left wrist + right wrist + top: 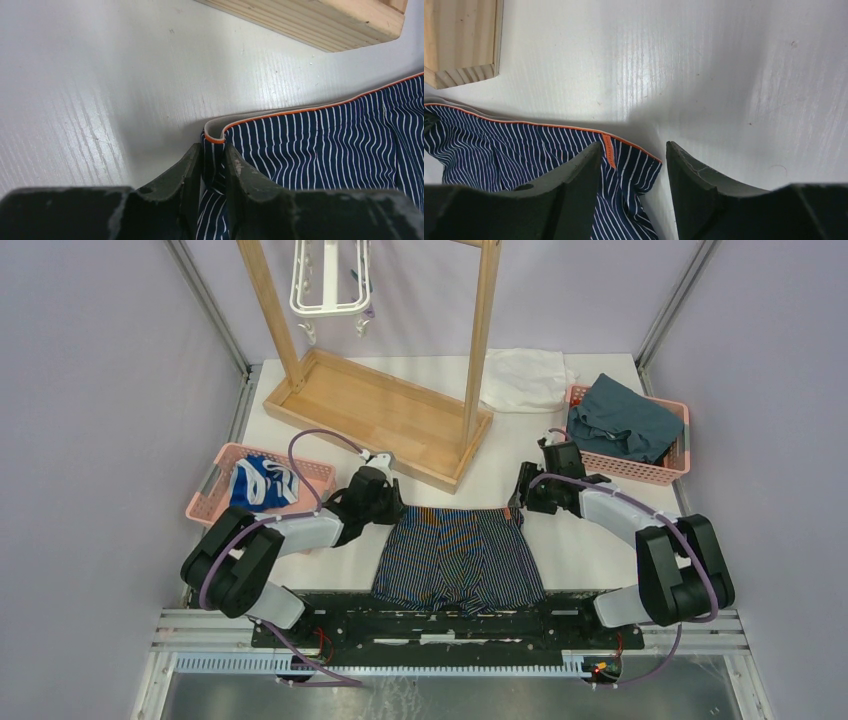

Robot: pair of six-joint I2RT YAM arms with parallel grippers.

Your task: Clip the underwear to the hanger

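Note:
The underwear (460, 555), navy with thin pinstripes and orange trim, lies flat on the white table between both arms, waistband toward the back. My left gripper (392, 512) is at its left waistband corner. In the left wrist view the left gripper (213, 150) is shut on a fold of the underwear (325, 145) just below the orange edge. My right gripper (634, 147) stands open astride the right waistband corner of the underwear (514, 150), beside the small orange label (609, 150); the cloth lies loose between its fingers. The white hanger (330, 285) hangs at the back on the wooden rack.
The wooden rack's tray base (380, 410) sits just behind the underwear. A pink basket (215, 490) at left holds a blue-and-white garment (262, 483). A pink basket (680, 455) at right holds a teal cloth (620, 420). A white cloth (525, 378) lies at the back.

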